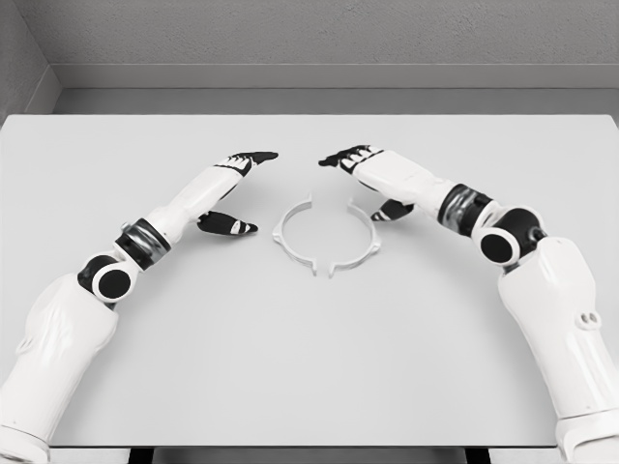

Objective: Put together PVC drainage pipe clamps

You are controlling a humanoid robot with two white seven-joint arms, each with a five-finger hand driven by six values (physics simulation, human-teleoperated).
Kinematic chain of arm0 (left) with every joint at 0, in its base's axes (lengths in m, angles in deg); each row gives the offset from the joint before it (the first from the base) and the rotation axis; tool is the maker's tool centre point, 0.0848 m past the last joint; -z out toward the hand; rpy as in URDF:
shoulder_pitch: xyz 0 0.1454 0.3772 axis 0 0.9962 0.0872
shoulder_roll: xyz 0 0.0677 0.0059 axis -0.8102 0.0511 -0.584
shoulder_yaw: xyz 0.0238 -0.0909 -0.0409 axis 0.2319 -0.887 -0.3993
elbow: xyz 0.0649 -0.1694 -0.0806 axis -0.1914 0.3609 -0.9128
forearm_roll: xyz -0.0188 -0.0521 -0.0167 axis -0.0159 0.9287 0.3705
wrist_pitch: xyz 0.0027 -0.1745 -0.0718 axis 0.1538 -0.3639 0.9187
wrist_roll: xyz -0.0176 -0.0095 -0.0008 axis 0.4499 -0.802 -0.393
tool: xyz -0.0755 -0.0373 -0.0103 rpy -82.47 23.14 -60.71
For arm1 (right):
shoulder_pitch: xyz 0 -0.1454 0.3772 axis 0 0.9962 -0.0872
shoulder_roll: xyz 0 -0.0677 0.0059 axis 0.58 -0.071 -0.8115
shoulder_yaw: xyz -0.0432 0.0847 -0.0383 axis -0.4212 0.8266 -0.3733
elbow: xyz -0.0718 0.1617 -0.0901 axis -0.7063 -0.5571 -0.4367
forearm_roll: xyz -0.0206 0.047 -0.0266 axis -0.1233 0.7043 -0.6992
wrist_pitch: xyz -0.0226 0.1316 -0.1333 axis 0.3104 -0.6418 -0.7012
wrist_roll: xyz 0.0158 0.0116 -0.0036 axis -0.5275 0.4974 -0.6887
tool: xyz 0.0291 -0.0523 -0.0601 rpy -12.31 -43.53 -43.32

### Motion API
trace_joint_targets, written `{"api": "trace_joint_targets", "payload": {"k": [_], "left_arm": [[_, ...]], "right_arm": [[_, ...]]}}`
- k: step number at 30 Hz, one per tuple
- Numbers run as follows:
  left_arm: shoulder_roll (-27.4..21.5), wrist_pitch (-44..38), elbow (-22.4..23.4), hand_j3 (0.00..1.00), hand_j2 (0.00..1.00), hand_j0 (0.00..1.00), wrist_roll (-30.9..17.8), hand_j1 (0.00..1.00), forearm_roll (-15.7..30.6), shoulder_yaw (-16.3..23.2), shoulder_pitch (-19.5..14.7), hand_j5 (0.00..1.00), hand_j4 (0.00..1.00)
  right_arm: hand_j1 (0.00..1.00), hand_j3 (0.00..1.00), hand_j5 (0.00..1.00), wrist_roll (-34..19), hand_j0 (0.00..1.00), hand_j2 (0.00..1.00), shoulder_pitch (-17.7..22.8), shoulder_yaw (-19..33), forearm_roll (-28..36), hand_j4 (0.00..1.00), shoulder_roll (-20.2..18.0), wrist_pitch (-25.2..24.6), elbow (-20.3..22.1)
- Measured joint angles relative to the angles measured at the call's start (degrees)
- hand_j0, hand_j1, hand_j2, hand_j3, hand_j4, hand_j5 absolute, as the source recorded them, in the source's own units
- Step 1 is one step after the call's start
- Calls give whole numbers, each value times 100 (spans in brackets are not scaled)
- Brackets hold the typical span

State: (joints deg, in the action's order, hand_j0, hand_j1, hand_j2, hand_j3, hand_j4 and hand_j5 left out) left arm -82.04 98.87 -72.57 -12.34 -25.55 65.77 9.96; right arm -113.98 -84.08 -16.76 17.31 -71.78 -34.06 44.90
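From the head view, both white arms reach forward over the pale grey table [290, 367] and angle in toward its middle, so that the two hands face each other across a gap.

The left arm comes in from the lower left, its shoulder shell low at the picture's edge, its elbow joint showing as a black disc, and the forearm rising diagonally to the right. The left hand [237, 188] is held above the table with the dark fingers [253, 157] stretched out flat toward the right and the thumb [229, 224] spread well below them, pointing the same way. The hand is wide open and holds nothing.

The right arm mirrors it from the lower right, with a black elbow disc and a banded wrist. The right hand [372, 179] has its fingers [343, 158] extended toward the left and its thumb [392, 211] dropped below, apart from them. It too is spread wide and grips nothing.

Between the two hands, on the table, lie two white clamp halves. The left clamp half [290, 235] is a curved arc opening to the right; the right clamp half [363, 240] is an arc opening to the left. Together they outline a rough ring, with gaps at the far side and the near side where their ends do not meet. The right thumb sits just beside the right half's upper end; whether it touches cannot be told. The left thumb is near the left half but apart from it.
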Motion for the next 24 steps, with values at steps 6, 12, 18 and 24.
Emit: {"api": "trace_joint_targets", "payload": {"k": [6, 12, 18, 24], "left_arm": [[24, 0, -1, 100, 100, 100, 0, 100, -5, 5, 9, 100, 100], [85, 0, 126, 100, 100, 100, 0, 100, -18, 16, -79, 100, 100], [185, 0, 163, 100, 100, 100, 0, 100, -38, 36, -97, 100, 100], [221, 0, 161, 100, 100, 100, 0, 100, -42, 49, -97, 100, 100]], "right_arm": [[100, 100, 100, 84, 100, 100, 237, 965, 37, 100, -21, -141, 184], [100, 100, 100, 106, 100, 100, 2126, 3516, 1108, 100, -111, 405, 2021], [100, 100, 100, 42, 100, 100, 3067, 3931, 2676, 100, -1094, 522, 2509], [100, 100, 100, -462, 100, 100, 3006, 3572, 2904, 100, -1490, 543, 2671]]}}
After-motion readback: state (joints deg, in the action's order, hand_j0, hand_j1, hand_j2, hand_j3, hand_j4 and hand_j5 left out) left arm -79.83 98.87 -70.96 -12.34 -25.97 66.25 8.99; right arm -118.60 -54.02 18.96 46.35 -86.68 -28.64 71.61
